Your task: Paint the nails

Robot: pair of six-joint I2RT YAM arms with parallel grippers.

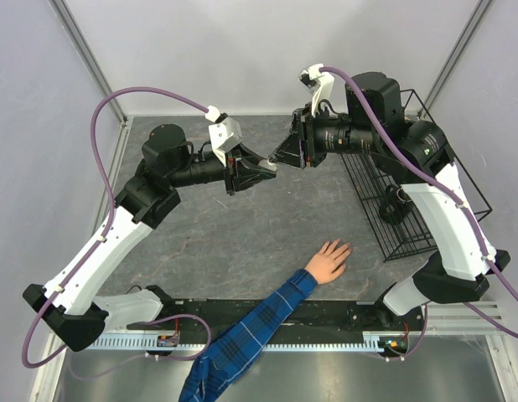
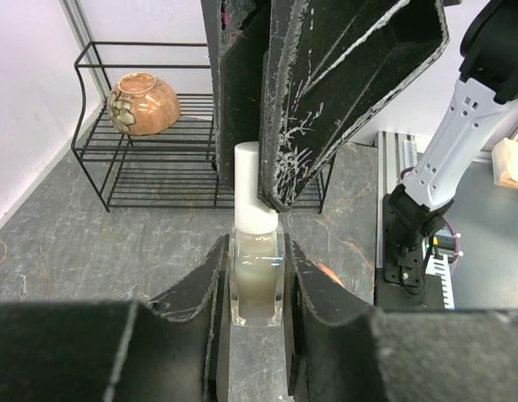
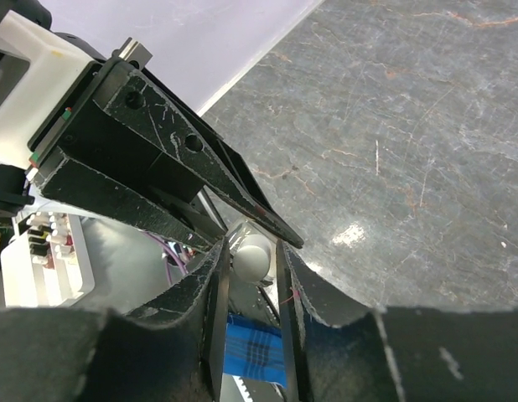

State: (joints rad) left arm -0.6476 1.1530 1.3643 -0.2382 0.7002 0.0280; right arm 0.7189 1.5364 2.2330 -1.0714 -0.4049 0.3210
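A light-skinned hand [image 1: 330, 258] with a blue plaid sleeve [image 1: 259, 327] lies flat on the grey table, front centre-right. Its nails are too small to make out. My left gripper [image 1: 263, 170] is held high over the table's middle, shut on a clear nail polish bottle [image 2: 256, 285] of pale liquid. The bottle's glass body sits between my left fingers [image 2: 210, 276]. My right gripper [image 1: 282, 156] meets it tip to tip and is closing on the bottle's white cap [image 2: 257, 188]. The cap [image 3: 252, 255] also shows in the right wrist view, with the sleeve [image 3: 255, 347] below it.
A black wire rack [image 1: 401, 209] stands at the table's right side. In the left wrist view it holds a brown bowl [image 2: 143, 105]. A black rail [image 1: 267, 314] runs along the near edge, under the forearm. Walls close in the back and sides.
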